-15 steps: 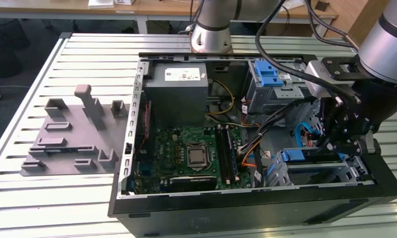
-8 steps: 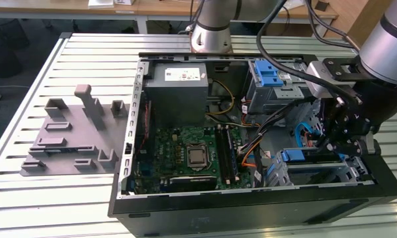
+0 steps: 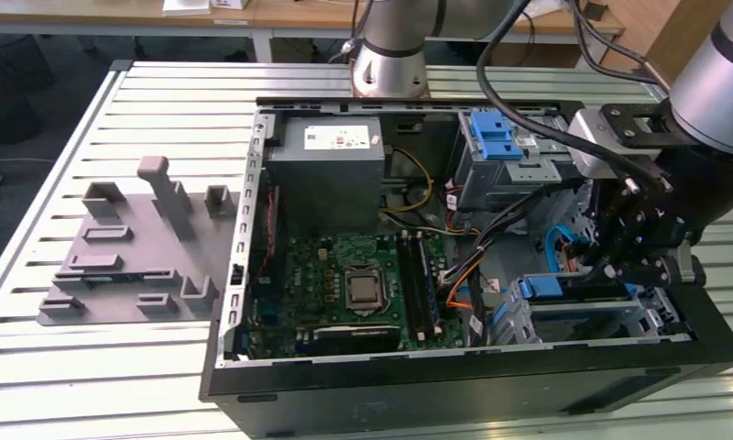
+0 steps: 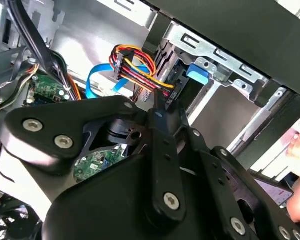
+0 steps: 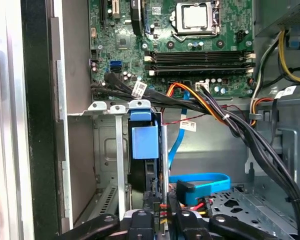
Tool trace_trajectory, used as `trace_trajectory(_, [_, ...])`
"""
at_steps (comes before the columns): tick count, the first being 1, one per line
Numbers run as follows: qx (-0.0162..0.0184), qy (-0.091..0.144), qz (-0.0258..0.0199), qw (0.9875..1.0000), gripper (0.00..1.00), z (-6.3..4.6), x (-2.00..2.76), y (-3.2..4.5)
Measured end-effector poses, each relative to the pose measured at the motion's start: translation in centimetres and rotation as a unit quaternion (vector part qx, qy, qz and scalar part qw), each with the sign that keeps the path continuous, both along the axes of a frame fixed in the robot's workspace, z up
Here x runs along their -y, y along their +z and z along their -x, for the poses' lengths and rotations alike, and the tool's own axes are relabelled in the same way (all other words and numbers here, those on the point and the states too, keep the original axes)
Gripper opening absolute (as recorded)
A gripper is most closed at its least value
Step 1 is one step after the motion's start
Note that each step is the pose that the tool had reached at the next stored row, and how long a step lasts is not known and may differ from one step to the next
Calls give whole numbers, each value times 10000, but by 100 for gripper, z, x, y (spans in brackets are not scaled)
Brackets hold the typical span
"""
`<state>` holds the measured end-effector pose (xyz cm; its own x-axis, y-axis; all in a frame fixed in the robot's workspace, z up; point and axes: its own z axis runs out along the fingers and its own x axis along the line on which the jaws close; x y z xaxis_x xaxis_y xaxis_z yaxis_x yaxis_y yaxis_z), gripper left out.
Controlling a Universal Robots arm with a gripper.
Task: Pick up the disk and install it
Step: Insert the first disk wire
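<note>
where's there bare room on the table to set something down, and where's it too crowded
Free: the slatted table beyond the grey fixture plate, and the strip in front of that plate. Crowded: inside the computer case, with cables packed around the drive cage where the gripper sits.

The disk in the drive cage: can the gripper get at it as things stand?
Probably yes. The gripper sits close by the disk inside the open case; the thick cable bundle passes to one side, not between them.
</note>
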<state>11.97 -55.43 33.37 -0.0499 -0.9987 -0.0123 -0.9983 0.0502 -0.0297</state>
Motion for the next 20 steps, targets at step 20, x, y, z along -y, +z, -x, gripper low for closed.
trace_trajectory(20, [-1,0,-19,10000,11,-1,0,51])
